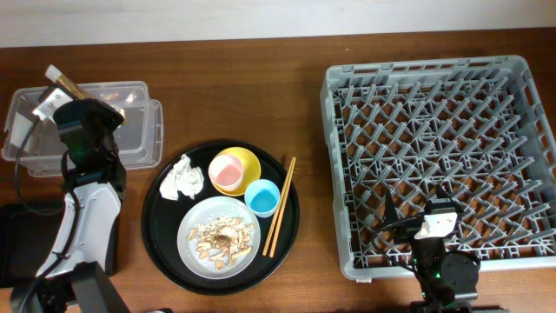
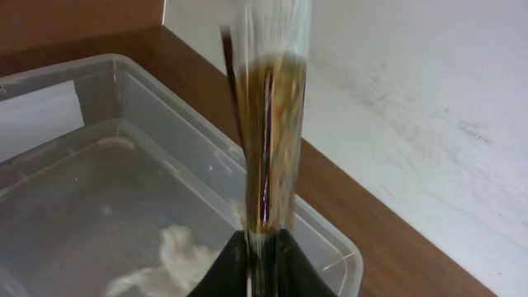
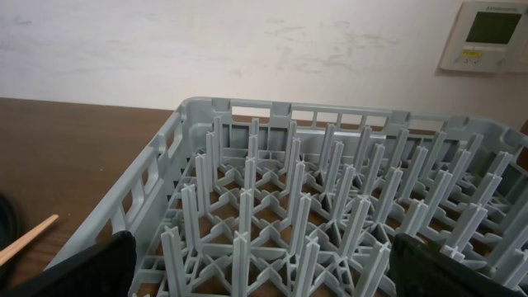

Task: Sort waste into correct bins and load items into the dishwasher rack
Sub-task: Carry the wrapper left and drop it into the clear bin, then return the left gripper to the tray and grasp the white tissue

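Closest to my left wrist lens, the left gripper [image 2: 256, 247] has its dark fingers pinched almost together on the foot of the gold-brown wrapper [image 2: 272, 140]. The wrapper stands up from them above the far corner of the clear tub [image 2: 99, 107]. Its top is smeared and runs out of frame. On my other feed the right gripper [image 3: 276, 268] is spread wide with nothing in it, and only two black stubs show at the bottom corners.

Biggest first. The dishwasher rack [image 1: 434, 69] fills the right side, its near edge partly covered by my right arm. The round black tray [image 1: 161, 235] sits mid-table. The tub is upper left with my left arm across its front, and a white lump [image 2: 177, 247] inside is too blurred to name. The shallow black tray [image 1: 22, 248] at lower left is cut off by the frame and half under the arm.

On the round tray I've got the plate [image 1: 186, 236] carrying the food scraps [image 1: 224, 239]. The yellow bowl [image 1: 248, 161] has the pink cup [image 1: 227, 174] inside it, and the light-blue cup [image 1: 261, 197] sits just beside. A crumpled napkin [image 1: 181, 177] lies at the left, and the chopsticks [image 1: 280, 207] lie along the right rim.

Under it all is a brown wooden table [image 1: 308, 113], with a pale scuffed wall [image 3: 247, 49] behind and a cropped wall panel [image 3: 487, 33] on it.
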Robot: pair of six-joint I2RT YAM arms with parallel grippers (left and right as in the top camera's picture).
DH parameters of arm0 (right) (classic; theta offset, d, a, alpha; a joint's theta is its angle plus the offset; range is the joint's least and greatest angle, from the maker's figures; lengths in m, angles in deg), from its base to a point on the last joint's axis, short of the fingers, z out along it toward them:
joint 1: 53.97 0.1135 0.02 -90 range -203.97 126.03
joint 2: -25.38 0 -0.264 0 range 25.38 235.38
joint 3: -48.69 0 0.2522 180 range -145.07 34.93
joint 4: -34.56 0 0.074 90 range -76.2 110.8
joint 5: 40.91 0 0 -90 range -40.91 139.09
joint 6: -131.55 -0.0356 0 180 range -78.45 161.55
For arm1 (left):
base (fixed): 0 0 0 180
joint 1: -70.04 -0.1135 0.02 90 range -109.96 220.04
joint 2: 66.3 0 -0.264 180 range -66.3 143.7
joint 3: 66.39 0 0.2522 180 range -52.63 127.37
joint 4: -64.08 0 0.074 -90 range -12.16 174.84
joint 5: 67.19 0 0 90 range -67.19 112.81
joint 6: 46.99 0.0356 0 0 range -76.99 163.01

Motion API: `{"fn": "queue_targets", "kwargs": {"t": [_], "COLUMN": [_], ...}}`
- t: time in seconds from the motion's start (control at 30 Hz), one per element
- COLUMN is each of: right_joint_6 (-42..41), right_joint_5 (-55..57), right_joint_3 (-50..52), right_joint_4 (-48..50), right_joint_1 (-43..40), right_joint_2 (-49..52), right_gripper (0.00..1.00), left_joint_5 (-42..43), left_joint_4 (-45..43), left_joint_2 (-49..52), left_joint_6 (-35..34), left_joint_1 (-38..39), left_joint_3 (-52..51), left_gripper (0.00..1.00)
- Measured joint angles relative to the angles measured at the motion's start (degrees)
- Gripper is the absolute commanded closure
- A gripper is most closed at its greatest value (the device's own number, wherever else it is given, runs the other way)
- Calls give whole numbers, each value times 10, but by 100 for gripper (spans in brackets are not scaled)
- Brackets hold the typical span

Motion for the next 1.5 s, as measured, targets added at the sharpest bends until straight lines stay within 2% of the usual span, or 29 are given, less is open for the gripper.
{"fn": "queue_targets", "kwargs": {"t": [0.03, 0.13, 0.27, 0.33, 0.43, 0.5, 0.6, 0.67, 0.77, 0.9, 1.07, 1.3, 1.37, 1.5], "right_joint_6": [0, 0, 0, 0, 0, 0, 0, 0, 0, 0, 0, 0, 0, 0], "right_joint_5": [0, 0, 0, 0, 0, 0, 0, 0, 0, 0, 0, 0, 0, 0], "right_joint_3": [0, 0, 0, 0, 0, 0, 0, 0, 0, 0, 0, 0, 0, 0], "right_joint_4": [0, 0, 0, 0, 0, 0, 0, 0, 0, 0, 0, 0, 0, 0], "right_joint_1": [0, 0, 0, 0, 0, 0, 0, 0, 0, 0, 0, 0, 0, 0], "right_joint_2": [0, 0, 0, 0, 0, 0, 0, 0, 0, 0, 0, 0, 0, 0], "right_gripper": [2, 2, 2, 2, 2, 2, 2, 2, 2, 2, 2, 2, 2, 2], "left_joint_5": [0, -2, -2, -2, 23, 63, 153, 231, 282, 310, 281, 125, 106, 90], "left_joint_4": [0, -4, 8, 28, 65, 101, 201, 306, 417, 476, 487, 517, 516, 503], "left_joint_2": [1, 0, 0, -8, -41, -82, -148, -189, -193, -156, -113, -32, -19, -14], "left_joint_6": [0, -4, -4, -6, -7, -6, -6, -6, -4, 37, 55, 37, 30, 19], "left_joint_1": [0, 0, 0, 0, 0, -1, -1, 3, 26, 87, 148, 172, 172, 172], "left_joint_3": [0, 0, 0, 0, 0, 0, 3, 4, 5, 3, 3, 3, 3, 3], "left_gripper": [61, 55, 38, 23, 8, 7, 6, 6, 6, 5, 5, 5, 6, 22]}}
